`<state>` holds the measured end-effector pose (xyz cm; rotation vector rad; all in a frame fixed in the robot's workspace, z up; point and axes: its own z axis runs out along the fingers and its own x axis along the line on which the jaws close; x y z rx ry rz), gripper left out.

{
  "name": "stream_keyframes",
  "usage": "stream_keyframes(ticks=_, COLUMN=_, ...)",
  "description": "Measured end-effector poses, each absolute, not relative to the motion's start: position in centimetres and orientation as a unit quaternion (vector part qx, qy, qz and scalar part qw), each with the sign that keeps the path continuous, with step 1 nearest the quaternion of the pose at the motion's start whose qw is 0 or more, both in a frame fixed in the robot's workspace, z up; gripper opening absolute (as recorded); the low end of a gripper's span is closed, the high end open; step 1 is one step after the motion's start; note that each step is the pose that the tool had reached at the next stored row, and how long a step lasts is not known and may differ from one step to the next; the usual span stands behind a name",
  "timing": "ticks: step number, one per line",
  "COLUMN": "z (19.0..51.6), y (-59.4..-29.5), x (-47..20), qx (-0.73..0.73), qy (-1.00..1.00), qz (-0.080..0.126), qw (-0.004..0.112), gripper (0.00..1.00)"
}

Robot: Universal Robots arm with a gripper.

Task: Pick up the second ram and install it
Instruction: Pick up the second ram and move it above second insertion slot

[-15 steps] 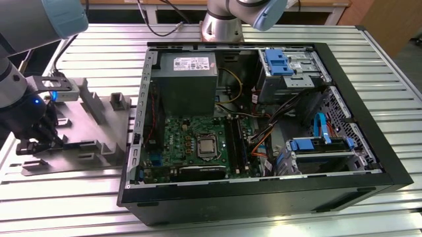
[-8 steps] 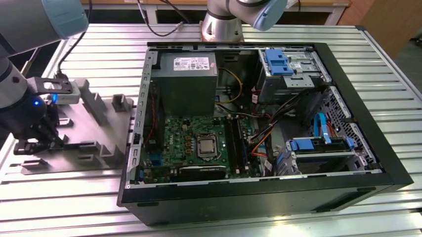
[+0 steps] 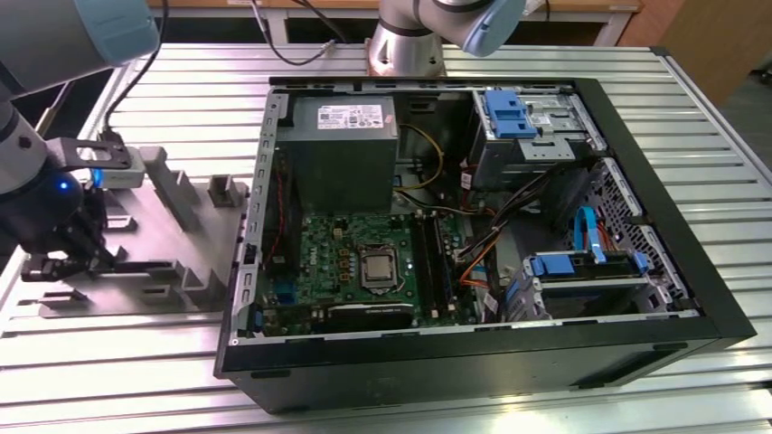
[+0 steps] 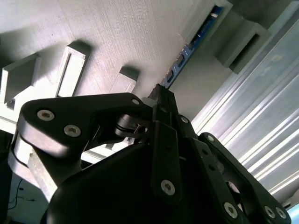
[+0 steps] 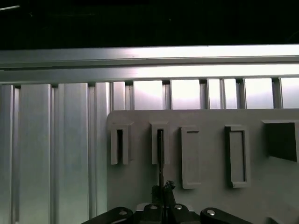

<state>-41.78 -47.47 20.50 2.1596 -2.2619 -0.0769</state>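
On the grey holder plate, gripper clamps the second ram.

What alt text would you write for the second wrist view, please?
The black gripper is shut on the near end of the second ram, a thin bluish stick standing on edge among grey holder blocks on a pale plate, beside the ribbed metal table.

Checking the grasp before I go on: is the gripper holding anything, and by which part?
The gripper is shut on the second ram, pinching its near end; the far end sits in a grey holder block.
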Motion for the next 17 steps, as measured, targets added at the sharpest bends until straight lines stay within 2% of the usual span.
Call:
stream_keyframes(ticks=6, z=21.5, y=-47.5, x=-41.8, qx=0.691, qy=-0.722, qz=-0.025, qw=0.007, gripper=0.11)
stream_keyframes(ticks=17, z=25.3, y=-47.5, x=-41.8, qx=0.692, qy=-0.722, qz=-0.025, qw=0.007, gripper=0.11)
